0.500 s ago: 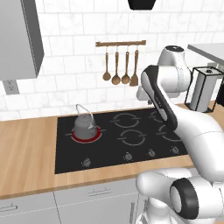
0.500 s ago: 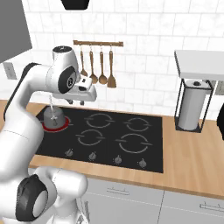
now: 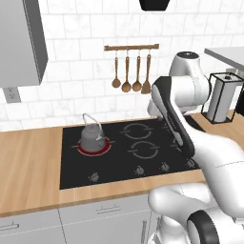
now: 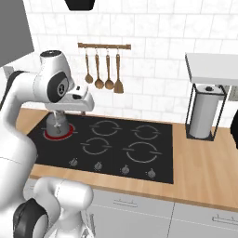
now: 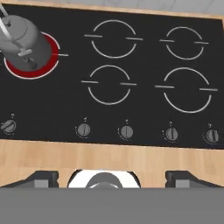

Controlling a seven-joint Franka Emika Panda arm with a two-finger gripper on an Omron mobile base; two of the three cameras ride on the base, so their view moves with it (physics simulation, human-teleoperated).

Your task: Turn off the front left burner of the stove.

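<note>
The stove (image 3: 119, 164) is a black glass cooktop set into a wooden counter. Its leftmost burner (image 5: 51, 61) glows red, and a grey kettle (image 5: 24, 46) stands on it. The same red ring (image 3: 106, 147) shows under the kettle (image 4: 56, 123) in both base views. Along the stove's front edge runs a row of small round knobs, the leftmost knob (image 5: 8, 127) standing apart from the others (image 5: 126, 131). My gripper (image 5: 116, 177) hovers above the counter's front edge, looking down at the knob row, open, with nothing between its fingertips (image 5: 43, 177). My hand (image 4: 76, 104) hangs over the middle of the stove's front.
Wooden spoons hang from a rail (image 3: 131, 47) on the tiled wall behind the stove. A paper towel holder (image 4: 203, 111) stands on the counter to the right, under a shelf. A grey wall cabinet (image 3: 21, 43) hangs at the upper left.
My hand has shifted slightly left and lower over the stove. The kettle, knobs and red burner look unchanged.
</note>
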